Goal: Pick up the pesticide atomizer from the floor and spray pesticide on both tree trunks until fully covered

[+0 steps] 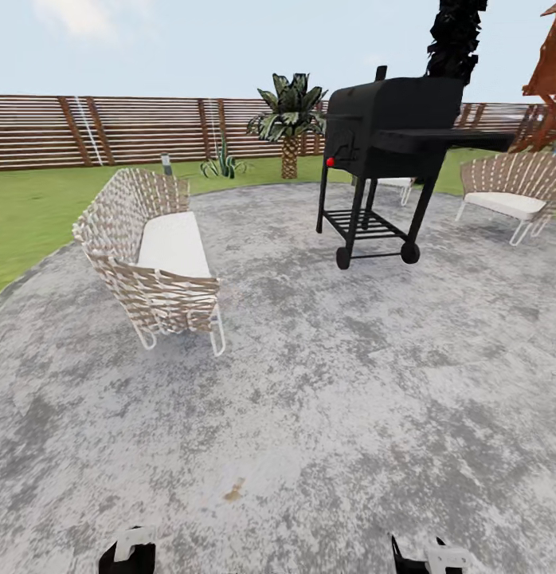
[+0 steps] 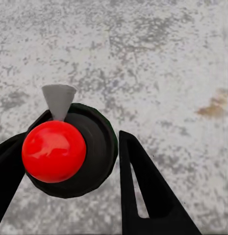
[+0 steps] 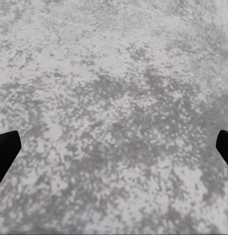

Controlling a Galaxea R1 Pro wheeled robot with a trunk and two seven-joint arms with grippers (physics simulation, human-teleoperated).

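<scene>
On the far left, green lawn runs up to the slatted wooden fence. I stand on a round grey stone patio. A woven bench with a white cushion sits left of centre, a low palm-like plant stands far behind it, a black wheeled grill is right of centre, and a woven chair sits far right.

My left gripper hangs low over the patio, jaws clamped on the pesticide atomizer — dark round body, red ball, grey nozzle. My right gripper hangs over bare stone, jaws wide apart — nothing between them.
</scene>
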